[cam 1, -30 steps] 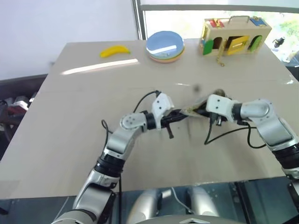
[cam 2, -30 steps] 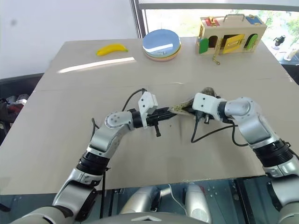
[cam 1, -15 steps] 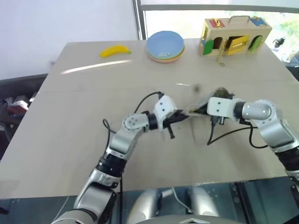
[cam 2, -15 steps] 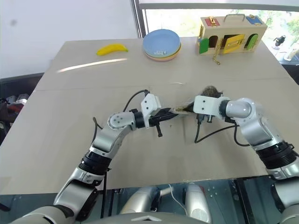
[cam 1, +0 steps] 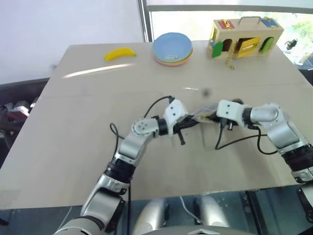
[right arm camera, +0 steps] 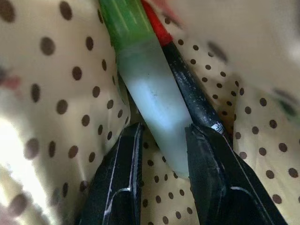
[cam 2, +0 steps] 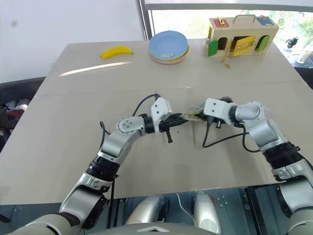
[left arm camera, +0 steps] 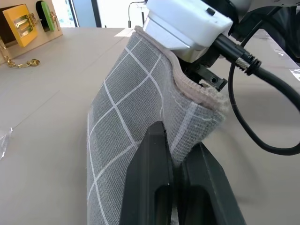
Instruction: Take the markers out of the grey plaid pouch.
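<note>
Mid-table (cam 1: 73, 127), your left gripper (left arm camera: 174, 154) pinches the grey plaid pouch (left arm camera: 136, 122) (held level); your right gripper (right arm camera: 161, 154), inside, straddles the markers (right arm camera: 154, 93), unclamped. Close, then withdraw.

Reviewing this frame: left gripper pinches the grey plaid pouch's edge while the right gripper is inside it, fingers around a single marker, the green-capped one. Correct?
Not quite: the right wrist view shows two markers inside the grey plaid pouch, green-capped and red-capped. The left gripper does pinch its edge; the right gripper is inside.
</note>
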Tool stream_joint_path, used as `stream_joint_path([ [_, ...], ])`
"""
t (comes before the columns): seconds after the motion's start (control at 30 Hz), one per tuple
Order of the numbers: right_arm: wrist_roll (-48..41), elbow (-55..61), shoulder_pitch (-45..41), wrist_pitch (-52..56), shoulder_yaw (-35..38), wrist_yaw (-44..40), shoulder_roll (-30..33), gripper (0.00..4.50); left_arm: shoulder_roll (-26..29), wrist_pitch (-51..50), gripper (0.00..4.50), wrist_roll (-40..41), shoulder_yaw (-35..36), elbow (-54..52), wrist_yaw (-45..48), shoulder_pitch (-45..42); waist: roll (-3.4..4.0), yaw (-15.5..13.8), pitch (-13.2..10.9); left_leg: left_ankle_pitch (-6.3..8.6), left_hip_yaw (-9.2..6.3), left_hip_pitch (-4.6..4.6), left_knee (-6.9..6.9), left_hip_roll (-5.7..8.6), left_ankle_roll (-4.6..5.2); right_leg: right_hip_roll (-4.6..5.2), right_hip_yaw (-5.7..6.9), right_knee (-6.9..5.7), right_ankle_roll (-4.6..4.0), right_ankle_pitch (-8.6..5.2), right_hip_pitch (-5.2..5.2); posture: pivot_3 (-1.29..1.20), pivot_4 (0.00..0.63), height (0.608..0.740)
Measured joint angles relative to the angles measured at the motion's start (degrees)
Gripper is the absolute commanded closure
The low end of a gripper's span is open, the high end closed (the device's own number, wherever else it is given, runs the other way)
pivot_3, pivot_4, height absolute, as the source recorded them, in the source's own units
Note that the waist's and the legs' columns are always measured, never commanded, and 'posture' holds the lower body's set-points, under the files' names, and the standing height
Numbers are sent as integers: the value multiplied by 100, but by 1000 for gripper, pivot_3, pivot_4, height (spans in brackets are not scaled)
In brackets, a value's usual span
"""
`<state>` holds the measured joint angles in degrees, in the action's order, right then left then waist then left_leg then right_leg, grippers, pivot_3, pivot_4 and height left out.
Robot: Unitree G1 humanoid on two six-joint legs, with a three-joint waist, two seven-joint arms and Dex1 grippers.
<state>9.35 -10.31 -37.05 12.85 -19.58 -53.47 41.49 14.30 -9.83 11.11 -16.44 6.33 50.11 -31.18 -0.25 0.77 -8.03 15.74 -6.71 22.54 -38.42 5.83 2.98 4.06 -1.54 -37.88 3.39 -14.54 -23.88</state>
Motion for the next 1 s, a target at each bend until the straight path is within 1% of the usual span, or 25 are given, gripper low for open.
stream_joint_path([
  [0.13,46,-246,-96,-158,-16,12,-91,3523,1,-32,4500,0,2,2,-29,0,0,-4,0,0,0,0,-1,0,0,0,0,0,0,0,1,0,150,740],
  [0.17,46,-286,-99,-207,-16,1,-99,2755,-1,-51,4500,1,2,2,-32,0,0,-2,0,0,0,0,-1,0,0,0,0,0,0,0,1,0,150,740],
  [0.2,47,-308,-101,-228,-16,-1,-104,2495,-2,-60,4500,1,2,2,-32,0,0,-1,0,0,0,-1,-1,0,0,0,0,-1,0,0,1,0,150,740],
  [0.27,77,-412,-107,-313,-21,25,-148,1787,-10,-87,4500,1,2,2,-32,1,0,-1,0,0,0,-1,-1,0,0,0,0,-2,0,0,1,0,150,740],
  [0.33,139,-531,-210,-403,-17,93,-172,769,-2,-98,4500,2,12,2,-37,1,0,1,0,0,1,-2,-1,0,0,-1,0,-2,0,0,1,0,150,740],
  [0.37,157,-557,-235,-429,-17,101,-175,517,-7,-98,4500,2,12,2,-40,1,0,0,0,0,1,-2,-1,0,0,-1,0,-2,0,0,1,0,150,740],
  [0.63,174,-1056,-530,-514,-16,-144,-397,517,9,-102,4500,4,31,6,-37,-4,-2,24,2,0,10,-25,-1,-1,0,-2,-1,-5,0,0,18,0,150,740],
  [0.7,176,-1198,-597,-562,-31,-244,-433,1063,7,-101,4500,4,34,38,-35,-18,-2,23,2,0,12,-36,3,-2,0,-3,-1,-5,0,0,25,0,150,740],
  [0.73,175,-1267,-623,-577,-39,-294,-453,1222,9,-101,4500,4,40,62,-30,-27,-2,22,2,0,12,-39,4,-2,0,-3,-2,-5,0,0,29,0,150,740],
  [0.77,174,-1365,-646,-612,-41,-360,-485,1676,12,-101,4500,4,54,100,-24,-38,-2,21,2,0,13,-46,5,-2,0,-3,-2,-5,0,0,35,0,150,740],
  [0.87,224,-1524,-720,-711,-30,-341,-502,2751,23,-94,4500,5,83,106,-20,-55,-3,8,3,0,13,-54,3,-2,0,-2,-3,-5,0,0,41,0,150,740],
  [0.93,270,-1549,-735,-821,-16,-350,-501,3562,24,-94,4500,-3,140,117,-51,-63,-11,10,7,1,13,-59,4,-2,0,-3,-4,-5,0,0,45,0,150,740],
  [1.0,326,-1546,-692,-883,-6,-330,-525,4203,14,-94,4500,-6,198,118,-65,-89,-15,23,11,1,19,-59,5,-3,0,-4,-7,-8,0,0,44,0,150,740],
])
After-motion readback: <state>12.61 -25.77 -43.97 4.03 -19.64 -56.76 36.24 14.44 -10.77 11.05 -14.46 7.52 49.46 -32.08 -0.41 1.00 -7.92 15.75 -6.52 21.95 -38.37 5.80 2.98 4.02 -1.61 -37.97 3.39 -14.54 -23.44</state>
